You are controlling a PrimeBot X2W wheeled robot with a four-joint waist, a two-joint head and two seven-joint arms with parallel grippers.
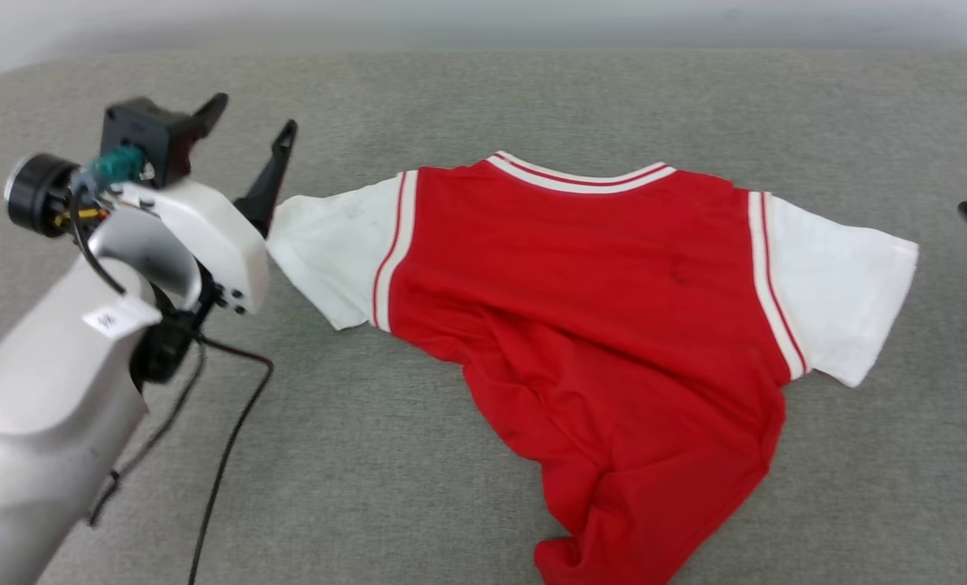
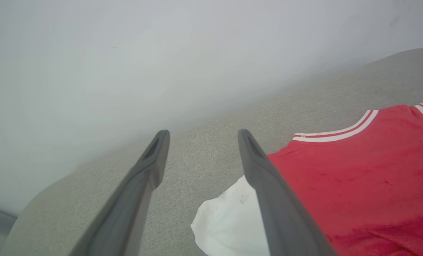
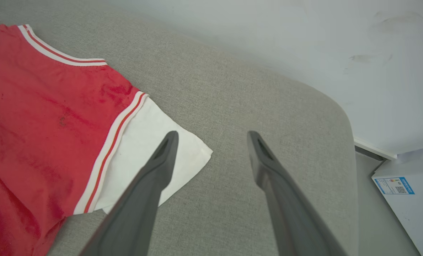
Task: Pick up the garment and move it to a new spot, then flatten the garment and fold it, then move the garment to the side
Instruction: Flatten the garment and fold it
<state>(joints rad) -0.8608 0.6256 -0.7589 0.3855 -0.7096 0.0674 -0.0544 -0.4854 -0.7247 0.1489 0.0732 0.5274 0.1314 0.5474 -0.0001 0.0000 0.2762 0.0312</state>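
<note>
Now the shirt (image 1: 581, 276) lies spread on the grey cushion (image 1: 483, 97), plain red face up, collar (image 1: 577, 175) away from the robot and a white sleeve out to each side. The top half looks fairly flat, but the hem (image 1: 613, 520) is bunched and twisted toward the near right. The left gripper (image 1: 252, 118) hangs just beside the tip of the left sleeve (image 1: 329, 252), its fingers spread wide with nothing between them; whether one finger brushes the cloth I cannot tell. In the right wrist view the right gripper (image 3: 213, 133) is likewise wide apart and empty, poised above the outer edge of the right sleeve (image 3: 154, 142). I judge the flattening step to be in hand, with the shoulders laid out and the lower body not yet smoothed. The next move probably calls for both grippers to go down to the rumpled hem, pinch it near its two corners, and draw it toward the robot until the creases pull out, before any fold is tried.
</note>
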